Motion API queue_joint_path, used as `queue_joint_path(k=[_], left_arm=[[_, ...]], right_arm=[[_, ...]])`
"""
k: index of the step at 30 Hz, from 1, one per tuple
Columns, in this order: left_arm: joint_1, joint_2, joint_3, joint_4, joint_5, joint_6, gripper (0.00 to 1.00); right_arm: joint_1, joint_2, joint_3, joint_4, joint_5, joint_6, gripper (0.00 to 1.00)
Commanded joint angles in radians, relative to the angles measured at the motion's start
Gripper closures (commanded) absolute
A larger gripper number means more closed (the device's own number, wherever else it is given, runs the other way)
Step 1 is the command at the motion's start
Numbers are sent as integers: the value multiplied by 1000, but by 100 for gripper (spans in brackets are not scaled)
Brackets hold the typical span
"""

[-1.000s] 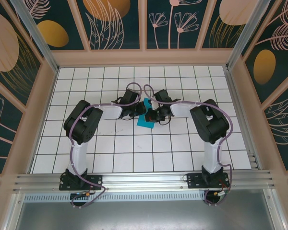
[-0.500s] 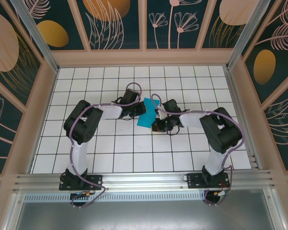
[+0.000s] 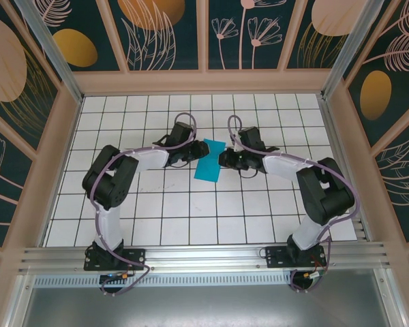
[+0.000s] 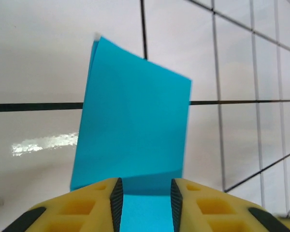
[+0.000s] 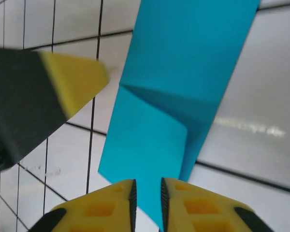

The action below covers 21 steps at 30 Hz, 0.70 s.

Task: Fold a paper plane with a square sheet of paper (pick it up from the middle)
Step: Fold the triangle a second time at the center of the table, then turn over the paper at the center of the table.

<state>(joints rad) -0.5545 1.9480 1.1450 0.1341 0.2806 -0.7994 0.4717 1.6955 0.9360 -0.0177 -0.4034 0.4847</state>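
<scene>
**Folded sheet between two sets of fingers.** A thin teal-blue sheet of paper point(image 3: 209, 161), folded into a narrow oblong with creased layers, lies on the white, black-gridded bench point(image 3: 191, 211). The left fingers point(image 3: 192, 157) stand just beside one long edge of the sheet. The right fingers point(image 3: 225, 160) stand just beside the opposite long edge, facing the left pair across it.

**Left wrist view.** The left fingers point(image 4: 115, 200), yellow with black ribbed pads, are parted by a moderate gap. The sheet point(image 4: 135, 125) shows through that gap and extends away ahead of the fingertips. A crease runs across it just ahead of them.

**Right wrist view.** The right fingers point(image 5: 130, 200) are parted by a narrower gap. The sheet point(image 5: 183, 72) again shows between them and reaches forward. A slanting fold line marks an overlapping layer just ahead of the fingertips.

Neither pair is clamped on the paper. Whether the fingertips touch the sheet cannot be told.
</scene>
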Motion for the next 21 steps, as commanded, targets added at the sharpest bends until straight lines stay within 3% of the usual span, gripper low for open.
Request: queue_joint_path(k=[1,11,14,21], left_arm=[[5,-68,-68,54,-33,-50,60],[5,-74,-166,165,51,-131,56],[5,-62,-166,175,63,-144,58],[6,-38,-166,165,81,-149,58]], right_arm=[[-30,53,28,31,36,44,72],[-53,182,94,64,-135,15,69],[-53,193,93,82,-157,18,73],[-62,202,84,88,-139,36,93]])
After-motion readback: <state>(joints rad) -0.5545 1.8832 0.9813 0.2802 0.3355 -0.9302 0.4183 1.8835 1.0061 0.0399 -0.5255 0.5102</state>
